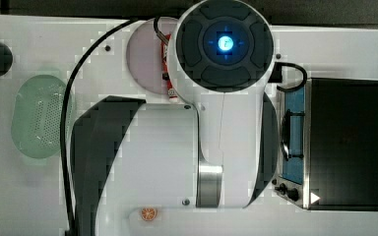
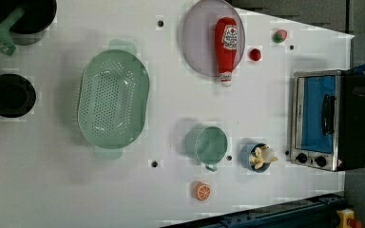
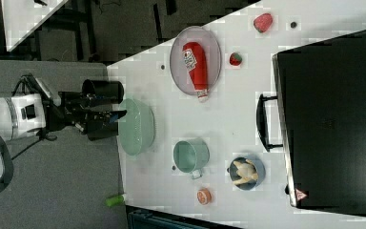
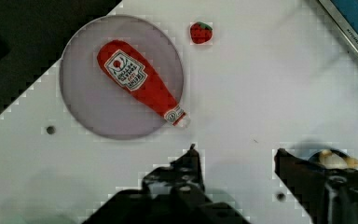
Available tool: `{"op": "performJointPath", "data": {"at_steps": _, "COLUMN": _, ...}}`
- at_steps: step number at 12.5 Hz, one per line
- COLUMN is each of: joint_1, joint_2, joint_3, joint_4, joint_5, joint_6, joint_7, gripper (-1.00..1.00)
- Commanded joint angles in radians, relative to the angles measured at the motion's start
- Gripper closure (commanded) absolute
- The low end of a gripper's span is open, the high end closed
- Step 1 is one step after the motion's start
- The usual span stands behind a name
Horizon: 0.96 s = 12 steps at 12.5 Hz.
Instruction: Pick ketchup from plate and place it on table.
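The ketchup (image 2: 226, 47) lies flat on the plate (image 2: 198, 42), its white end poking over the plate's rim onto the white worktop (image 2: 266, 109). In the wrist view the end effector (image 4: 235, 156) hangs above the worktop with its fingers (image 4: 191, 161) spread apart and nothing between them, well clear of the bottle. A strawberry (image 4: 200, 32) (red, with a green top) sits just beside the plate.

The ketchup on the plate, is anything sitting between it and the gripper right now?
Nothing visible does. In the wrist view the gripper is open above bare table, and the ketchup lies uncovered on the plate, its white end over the rim. The strawberry sits off to one side, clear of that path.
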Motion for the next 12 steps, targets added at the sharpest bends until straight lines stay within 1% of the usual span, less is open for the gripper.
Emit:
{"op": "performJointPath", "data": {"at_steps": 1, "joint_1": -0.092, "joint_2": -0.151, "joint_3": 0.047, "joint_4": -0.063, "joint_5": 0.010, "joint_6": -0.152, "joint_7": 0.021, "gripper": -0.60}}
{"op": "performJointPath", "data": {"at_steps": 2, "joint_1": -0.091, "joint_2": -0.143, "joint_3": 0.048, "joint_4": -0.065, "joint_5": 0.010, "joint_6": -0.150, "joint_7": 0.021, "gripper": -0.82}}
{"op": "performJointPath", "data": {"at_steps": 3, "joint_1": -0.089, "joint_2": -0.129, "joint_3": 0.050, "joint_4": -0.065, "joint_5": 0.010, "joint_6": -0.146, "joint_7": 0.020, "gripper": -0.99}}
{"op": "performJointPath", "data": {"at_steps": 8, "joint_1": -0.082, "joint_2": 0.021, "joint_3": 0.077, "joint_4": -0.064, "joint_5": 0.010, "joint_6": -0.049, "joint_7": -0.061, "gripper": -1.00}}
{"op": "performJointPath", "data": {"at_steps": 12, "joint_1": -0.070, "joint_2": 0.171, "joint_3": 0.094, "joint_4": -0.058, "joint_5": 0.010, "joint_6": 0.066, "joint_7": -0.190, "gripper": -1.00}}
